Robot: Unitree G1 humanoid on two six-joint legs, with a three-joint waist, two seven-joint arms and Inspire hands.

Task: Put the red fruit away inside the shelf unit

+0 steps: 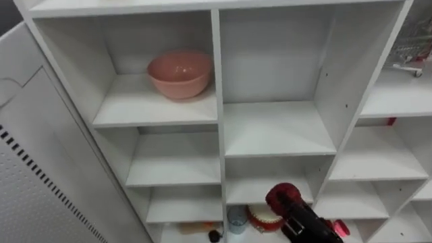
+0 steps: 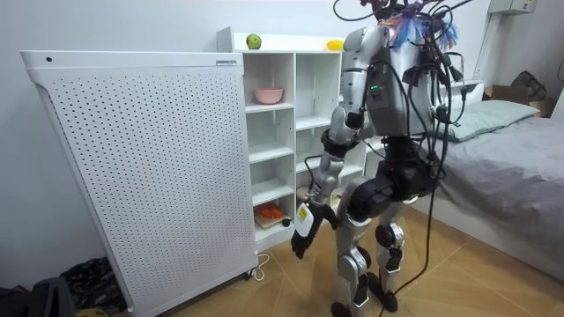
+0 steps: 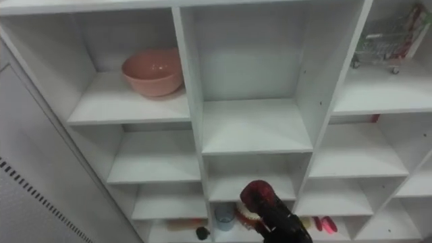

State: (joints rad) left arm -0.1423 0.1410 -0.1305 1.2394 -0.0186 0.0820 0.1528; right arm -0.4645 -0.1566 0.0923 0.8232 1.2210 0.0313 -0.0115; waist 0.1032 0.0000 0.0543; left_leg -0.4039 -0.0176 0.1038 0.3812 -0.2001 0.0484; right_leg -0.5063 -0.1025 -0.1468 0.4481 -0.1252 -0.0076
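Hanging low before the closet point(image 1: 217, 101), your right hand point(image 1: 304, 219) shows a round red thing point(image 1: 283, 196) at its tip; whether the fingers close on it cannot be told. Well above those fingers, on the closet top, sits the green apple point(image 2: 254, 40): small and round; likely firm, light, apt to roll. Cup it round its middle.

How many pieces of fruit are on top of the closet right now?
2. On the closet top, a green apple sits toward the room view's left and a yellow fruit toward its right, by the robot's shoulder. The robot may hide more.
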